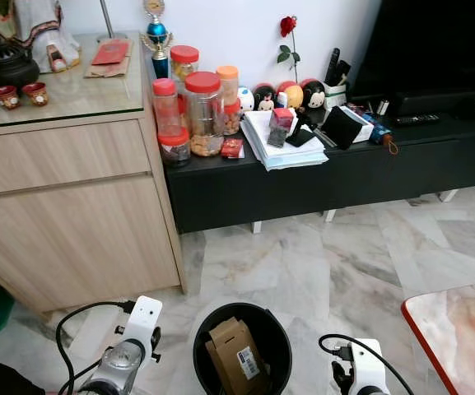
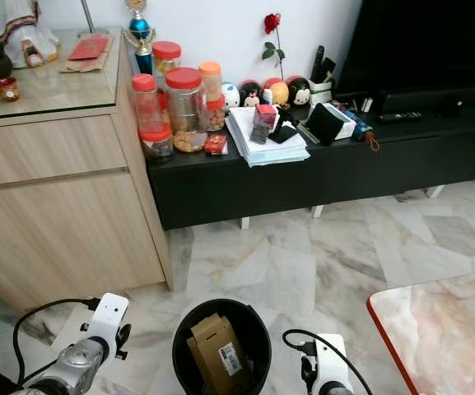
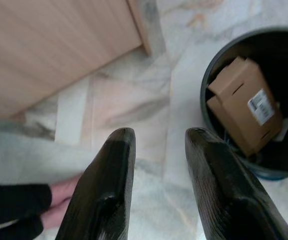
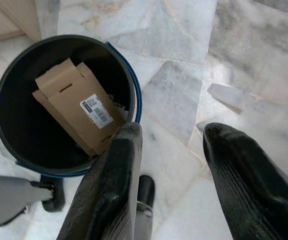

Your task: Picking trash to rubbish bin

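Observation:
A black round rubbish bin [image 1: 280, 333] stands on the marble floor right in front of me, between my two arms. Inside it lies a brown cardboard box [image 1: 237, 355] with a white barcode label. The same box [image 4: 79, 107] and bin rim [image 4: 134, 95] show in the right wrist view. My left gripper [image 3: 156, 145] hangs open over the floor beside the bin [image 3: 208, 85], nothing between its fingers. My right gripper [image 4: 171, 135] is open too, just outside the bin's rim, and holds nothing.
A wooden cabinet [image 1: 72, 214] stands at the left. A low black TV console [image 1: 319, 177] carries jars, papers and small figures. A red-edged marble table corner [image 1: 459, 329] juts in at the lower right. A person's bare foot [image 3: 61, 202] is near my left gripper.

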